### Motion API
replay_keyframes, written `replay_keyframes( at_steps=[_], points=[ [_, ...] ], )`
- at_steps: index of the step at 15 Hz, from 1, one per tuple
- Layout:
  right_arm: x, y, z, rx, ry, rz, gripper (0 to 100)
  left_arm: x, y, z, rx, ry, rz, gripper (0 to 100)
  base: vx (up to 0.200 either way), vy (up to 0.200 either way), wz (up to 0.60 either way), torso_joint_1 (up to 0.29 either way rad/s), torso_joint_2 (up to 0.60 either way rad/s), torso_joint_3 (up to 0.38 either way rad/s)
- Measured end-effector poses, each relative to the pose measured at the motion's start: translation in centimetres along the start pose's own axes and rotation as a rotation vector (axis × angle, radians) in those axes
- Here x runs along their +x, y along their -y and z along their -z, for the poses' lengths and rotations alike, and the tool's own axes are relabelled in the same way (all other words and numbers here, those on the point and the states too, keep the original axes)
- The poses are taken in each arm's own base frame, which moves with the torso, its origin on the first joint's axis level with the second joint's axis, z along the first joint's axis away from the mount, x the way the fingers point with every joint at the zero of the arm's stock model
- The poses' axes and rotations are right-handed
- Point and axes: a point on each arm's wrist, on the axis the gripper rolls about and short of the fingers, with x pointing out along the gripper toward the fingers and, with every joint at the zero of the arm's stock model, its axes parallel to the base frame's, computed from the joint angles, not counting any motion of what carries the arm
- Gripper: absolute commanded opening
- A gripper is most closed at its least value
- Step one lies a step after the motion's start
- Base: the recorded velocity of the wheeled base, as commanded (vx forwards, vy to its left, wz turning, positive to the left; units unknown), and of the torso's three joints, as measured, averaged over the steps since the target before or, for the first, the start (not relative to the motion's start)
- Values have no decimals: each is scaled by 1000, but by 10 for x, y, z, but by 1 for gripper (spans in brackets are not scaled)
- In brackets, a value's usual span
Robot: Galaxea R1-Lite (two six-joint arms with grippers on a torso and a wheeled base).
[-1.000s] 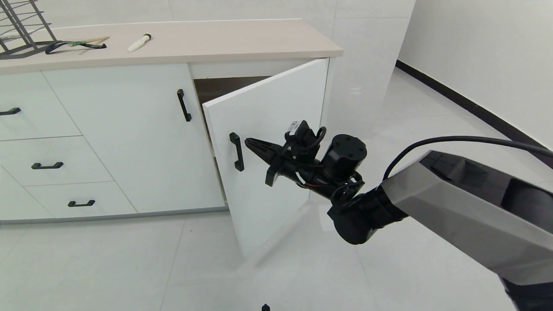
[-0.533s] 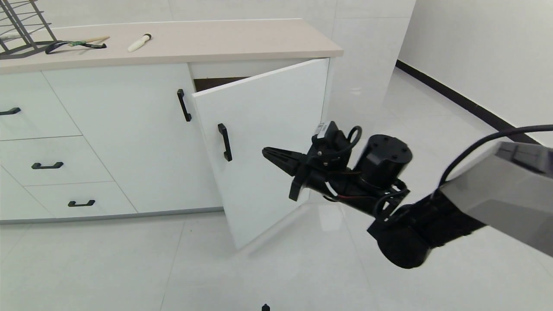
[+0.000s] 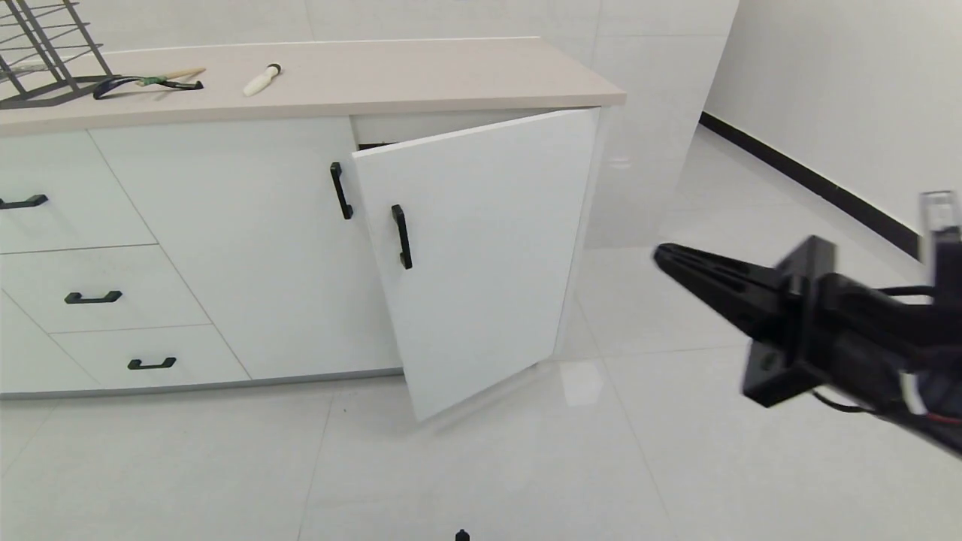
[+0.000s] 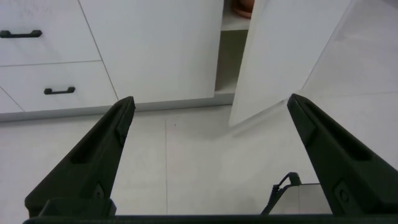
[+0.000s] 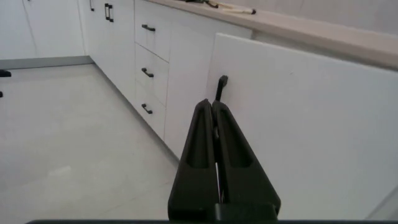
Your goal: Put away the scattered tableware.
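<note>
One cabinet door (image 3: 481,248) hangs ajar; the empty right gripper (image 3: 665,257), pinched closed to its right, likely must push it flush; left gripper (image 4: 208,102) gapes wide.

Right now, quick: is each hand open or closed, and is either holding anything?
Left hand: open, holding nothing.
Right hand: closed, holding nothing.

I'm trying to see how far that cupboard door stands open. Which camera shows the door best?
The head view: the whole cabinet door shows, ajar, with its black handle. The left wrist view catches its lower part and the gap beside it; the right wrist view shows its face close, behind the shut right hand.
</note>
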Motion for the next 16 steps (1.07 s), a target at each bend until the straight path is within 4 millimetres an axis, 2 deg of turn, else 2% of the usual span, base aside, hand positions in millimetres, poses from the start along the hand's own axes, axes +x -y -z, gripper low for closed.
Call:
replay_keyframes(
  at_steps=[3,5,6,9,12,16],
  points=[
    [-82,-14,-36,-112,69,166,0,0,0,0,0,0,0,100,200,200,0,1,5,5],
    [-128,-33,-53,-202,121,295,0,0,0,0,0,1,0,100,100,200,0,0,5,2],
    [-143,-42,-55,-230,118,354,0,0,0,0,0,1,-2,100,0,200,0,7,2,7],
    [-177,-74,-40,-210,3,479,0,0,0,0,0,1,-1,100,0,200,0,6,2,4],
    [-202,-106,-10,-119,-123,508,0,0,0,0,1,0,0,100,0,200,0,1,1,2],
    [-224,-124,31,72,-342,762,0,0,0,0,0,0,-2,100,0,200,0,0,5,5]
  ],
)
